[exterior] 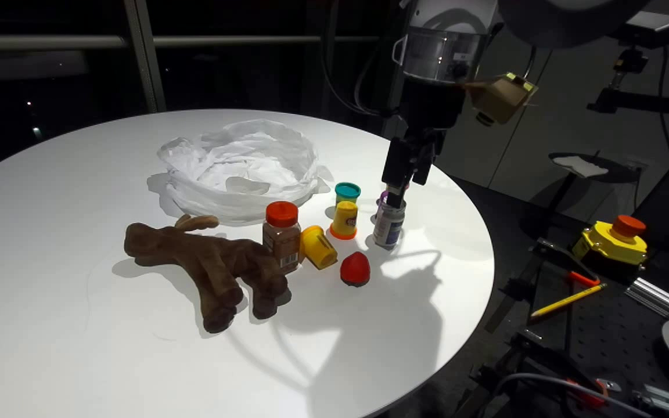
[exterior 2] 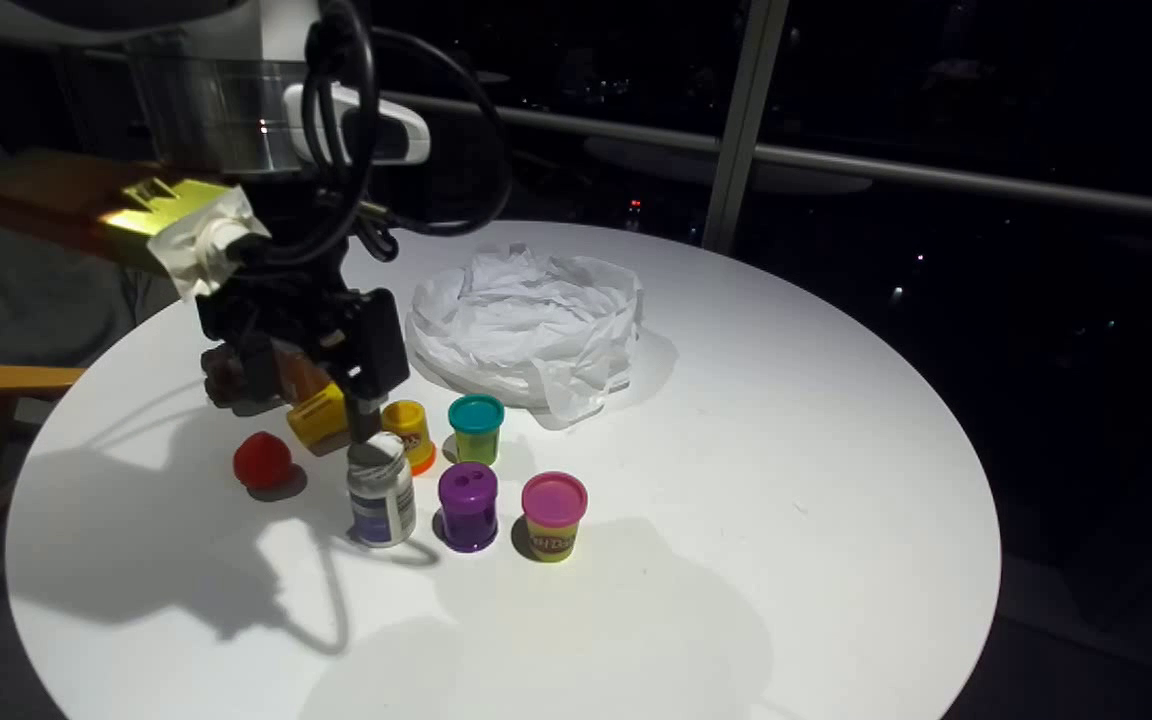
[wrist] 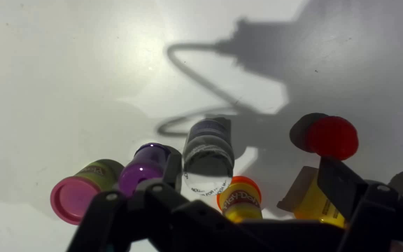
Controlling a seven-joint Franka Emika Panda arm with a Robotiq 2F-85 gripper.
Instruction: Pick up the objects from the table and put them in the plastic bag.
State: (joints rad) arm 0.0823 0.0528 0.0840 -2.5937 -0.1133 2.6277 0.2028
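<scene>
Packing, apparently not yet begun. The bag (exterior: pixel 215 200) lies on the far side of the table (exterior: pixel 79 354), no object showing inside. Remaining: plush toy (exterior: pixel 212 258), near left in an exterior view; to its right, jar (exterior: pixel 283 242), tipped yellow tub (exterior: pixel 319 248), standing yellow tub (exterior: pixel 345 219), red ball (exterior: pixel 355 269), teal tub (exterior 2: pixel 476 432), white bottle (exterior 2: pixel 383 500), purple pot (exterior 2: pixel 468 508), pink tub (exterior 2: pixel 553 515). The gripper (wrist: pixel 252 171), spread and holding nothing, hangs at the white bottle, probably next; contact unclear.
</scene>
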